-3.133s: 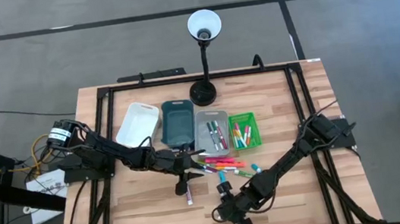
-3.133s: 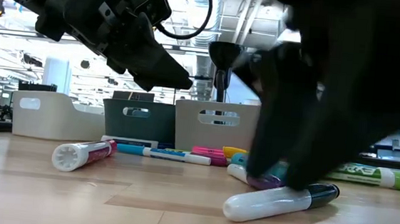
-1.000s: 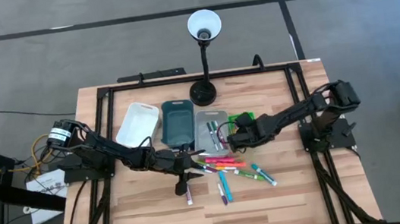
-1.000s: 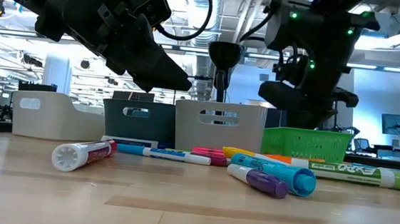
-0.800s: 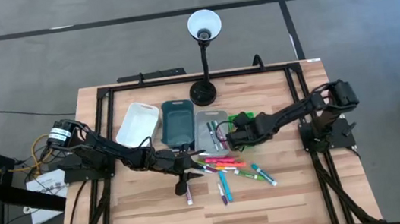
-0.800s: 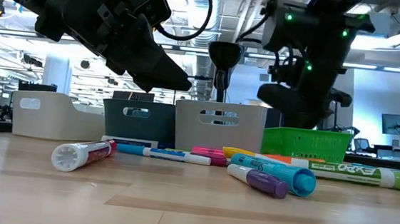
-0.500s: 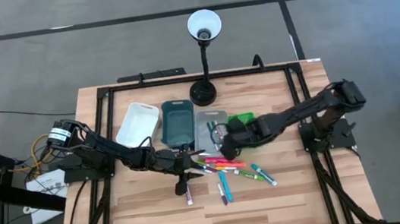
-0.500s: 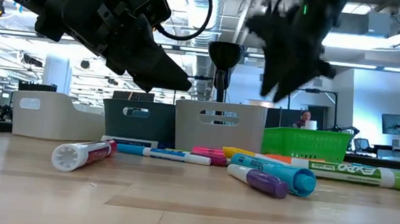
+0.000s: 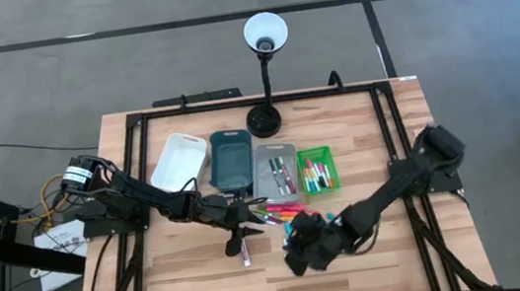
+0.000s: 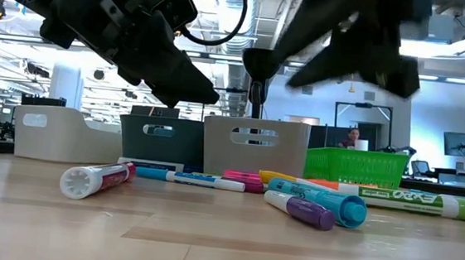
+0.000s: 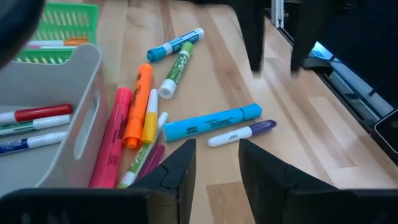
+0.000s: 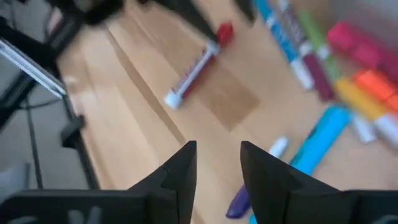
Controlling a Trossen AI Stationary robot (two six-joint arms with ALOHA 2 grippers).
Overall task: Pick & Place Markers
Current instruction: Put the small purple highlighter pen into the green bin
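Several loose markers (image 9: 288,214) lie just beside the green basket (image 9: 319,170), so I hang my right gripper (image 12: 216,163), fingers parted and empty, over them to pick one.

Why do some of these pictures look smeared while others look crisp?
Right wrist view: the markers are streaked with motion blur. Low view: the right arm is a smeared dark shape. Left wrist view: the blue marker looks sharp.
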